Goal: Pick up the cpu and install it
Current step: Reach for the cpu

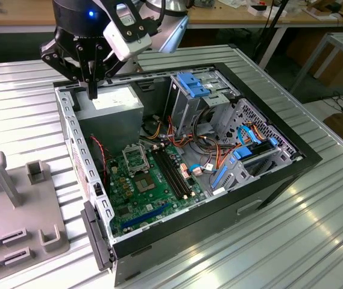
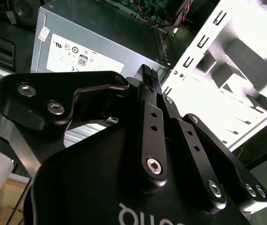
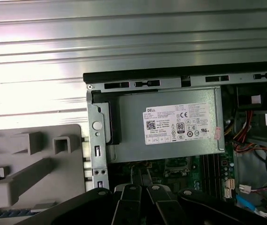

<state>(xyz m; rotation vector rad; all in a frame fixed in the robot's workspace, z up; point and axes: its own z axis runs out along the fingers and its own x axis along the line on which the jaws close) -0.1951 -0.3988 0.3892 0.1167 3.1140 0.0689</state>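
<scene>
Black tool [image 1: 93, 92], closed tight, hovers over the power supply [image 1: 114, 117]; exterior view adds the socket frame [image 1: 136, 158] below it, first wrist view a grey fixture [image 3: 34, 157].

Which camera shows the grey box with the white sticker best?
The first wrist view: the grey box shows its whole stickered face. The claw hides part in the second wrist view; the exterior view sees it slantwise.

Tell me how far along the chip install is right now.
Done: nothing that shows; the socket on the green board looks hollow. In hand: nothing visible; the gripper hangs above the power supply, fingers shut together. Left: both picking the chip up and seating it.
</scene>
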